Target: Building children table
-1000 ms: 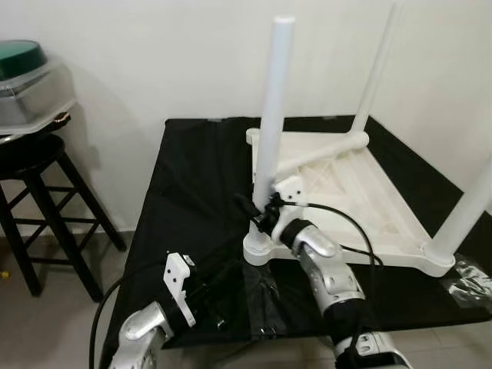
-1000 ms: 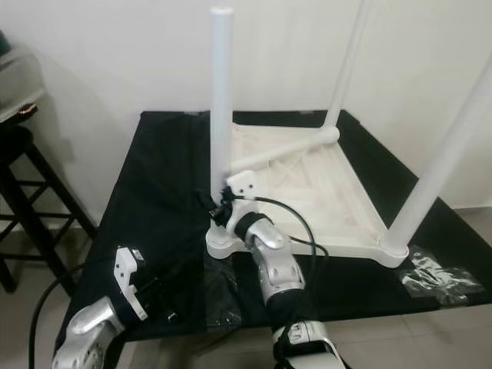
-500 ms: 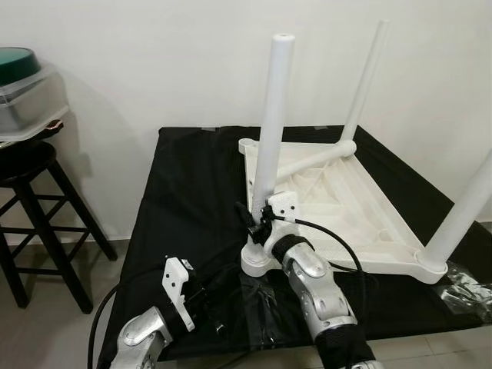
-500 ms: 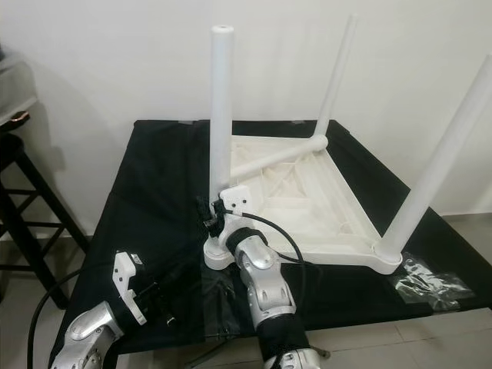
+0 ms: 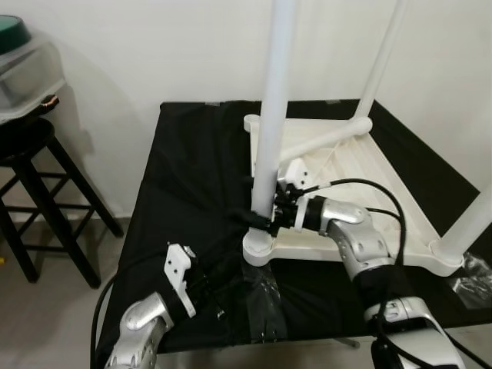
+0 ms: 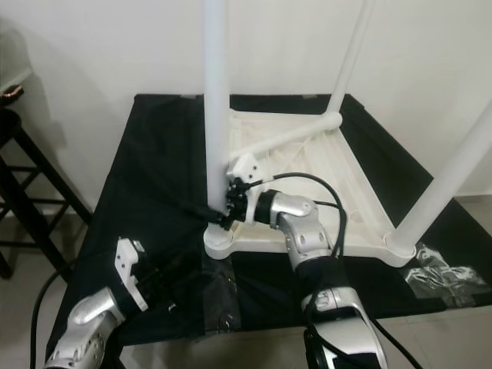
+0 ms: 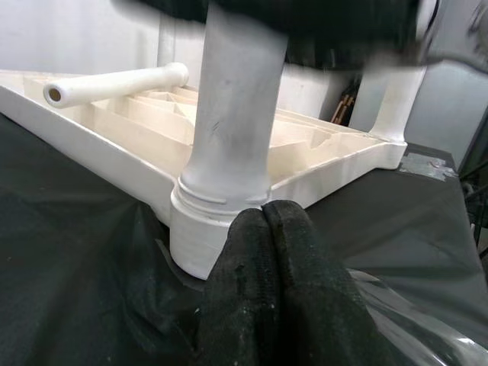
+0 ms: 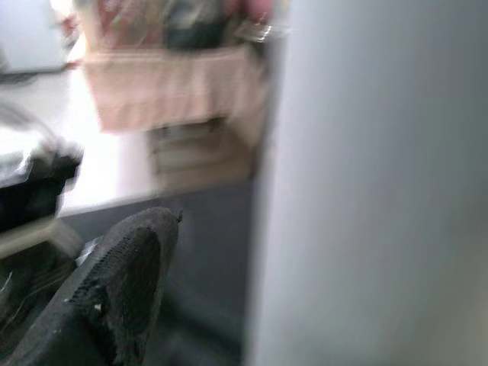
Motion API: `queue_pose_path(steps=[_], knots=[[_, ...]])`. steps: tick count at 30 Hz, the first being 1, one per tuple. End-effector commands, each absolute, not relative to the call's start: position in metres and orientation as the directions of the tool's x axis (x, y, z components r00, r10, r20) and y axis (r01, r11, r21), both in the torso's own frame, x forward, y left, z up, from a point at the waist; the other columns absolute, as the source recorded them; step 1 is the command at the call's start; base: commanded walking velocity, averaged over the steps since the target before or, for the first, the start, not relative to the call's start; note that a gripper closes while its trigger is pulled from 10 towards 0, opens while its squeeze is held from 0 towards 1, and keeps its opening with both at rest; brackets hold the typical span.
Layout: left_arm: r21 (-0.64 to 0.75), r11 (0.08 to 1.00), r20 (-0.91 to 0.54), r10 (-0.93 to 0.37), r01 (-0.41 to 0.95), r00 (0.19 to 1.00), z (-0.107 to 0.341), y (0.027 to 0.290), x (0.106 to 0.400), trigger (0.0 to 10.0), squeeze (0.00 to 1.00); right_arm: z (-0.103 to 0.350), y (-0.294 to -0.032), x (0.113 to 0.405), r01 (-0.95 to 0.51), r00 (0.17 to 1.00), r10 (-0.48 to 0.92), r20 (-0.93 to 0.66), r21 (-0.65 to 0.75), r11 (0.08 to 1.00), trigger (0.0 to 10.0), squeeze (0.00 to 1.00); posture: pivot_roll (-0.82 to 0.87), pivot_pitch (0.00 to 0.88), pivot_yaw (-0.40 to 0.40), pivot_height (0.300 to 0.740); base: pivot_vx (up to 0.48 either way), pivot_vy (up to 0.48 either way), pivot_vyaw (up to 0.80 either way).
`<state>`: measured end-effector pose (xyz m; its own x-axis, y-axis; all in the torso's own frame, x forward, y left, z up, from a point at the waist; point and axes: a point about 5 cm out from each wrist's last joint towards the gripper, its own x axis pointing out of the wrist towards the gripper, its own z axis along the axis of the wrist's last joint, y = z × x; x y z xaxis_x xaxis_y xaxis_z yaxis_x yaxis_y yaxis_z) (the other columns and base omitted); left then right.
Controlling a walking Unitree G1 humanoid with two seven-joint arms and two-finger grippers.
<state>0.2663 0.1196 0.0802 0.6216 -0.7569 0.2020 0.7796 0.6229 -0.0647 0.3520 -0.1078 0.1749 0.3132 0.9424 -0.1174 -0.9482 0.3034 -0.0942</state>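
White wall backs a black-covered work surface [image 5: 192, 169]; a dark stool [image 5: 31, 165] stands to its left.

1. Tabletop [image 5: 361, 184]: white, lying upside down on the cloth, ribbed underside up.
2. Legs: a near leg [image 5: 270, 131] stands upright in the corner socket [image 5: 257, 247] closest to the robot. Two more legs stand at the far and right corners. A fourth leg [image 5: 323, 141] lies loose across the underside, not yet fitted.
3. Right gripper [image 5: 265, 217]: at the near leg just above the socket. One finger [image 8: 114, 290] shows beside the leg; whether the grip is closed on the leg cannot be told.
4. Left gripper [image 7: 267, 252]: fingers pressed together, holding nothing, held above the cloth just in front of the socket.
5. Plastic bag [image 5: 473, 277]: near the right corner.

Risk: sideways force from the right gripper could tilt the near leg in its socket, or slide the tabletop on the loose cloth, since nothing braces it.

No readable labels or writing.
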Motion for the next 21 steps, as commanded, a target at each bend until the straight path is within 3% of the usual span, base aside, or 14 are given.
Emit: queue_pose_path(steps=[1,4,5,6,7,21], knots=[[-0.063,0.626,0.193,-0.756,0.777,0.625,0.077,0.120,0.265,10.0,0.00,0.177,-0.104,0.354,-0.962,0.269,0.954,-0.134,-0.091,0.258,10.0,0.00,0.11,0.000,-0.047,0.740,0.000,0.000,0.00],[-0.060,0.627,0.191,-0.757,0.777,0.625,0.077,0.120,0.264,10.0,0.00,0.182,-0.106,0.359,-0.969,0.244,0.960,-0.137,-0.066,0.237,10.0,0.00,0.12,0.000,-0.049,0.740,0.000,0.000,0.00],[-0.060,0.626,0.191,-0.757,0.778,0.624,0.077,0.121,0.264,10.0,0.00,0.184,-0.108,0.361,-0.976,0.220,0.964,-0.147,-0.041,0.216,8.3,0.00,0.12,0.000,-0.053,0.740,0.000,0.000,0.00],[-0.060,0.626,0.191,-0.757,0.778,0.624,0.077,0.121,0.264,10.0,0.00,0.184,-0.108,0.361,-0.976,0.220,0.964,-0.147,-0.041,0.216,8.3,0.00,0.12,0.000,-0.053,0.740,0.000,0.000,0.00],[-0.060,0.625,0.191,-0.758,0.778,0.624,0.077,0.121,0.263,10.0,0.00,0.185,-0.109,0.362,-0.979,0.203,0.968,-0.150,-0.029,0.201,0.0,0.00,0.13,0.000,-0.057,0.740,0.000,0.000,0.00],[-0.065,0.622,0.196,-0.759,0.780,0.621,0.076,0.119,0.261,10.0,0.00,0.158,-0.129,0.352,-0.986,0.157,0.962,-0.221,0.014,0.164,0.0,0.00,0.12,0.000,-0.051,0.740,0.000,0.000,0.00]])
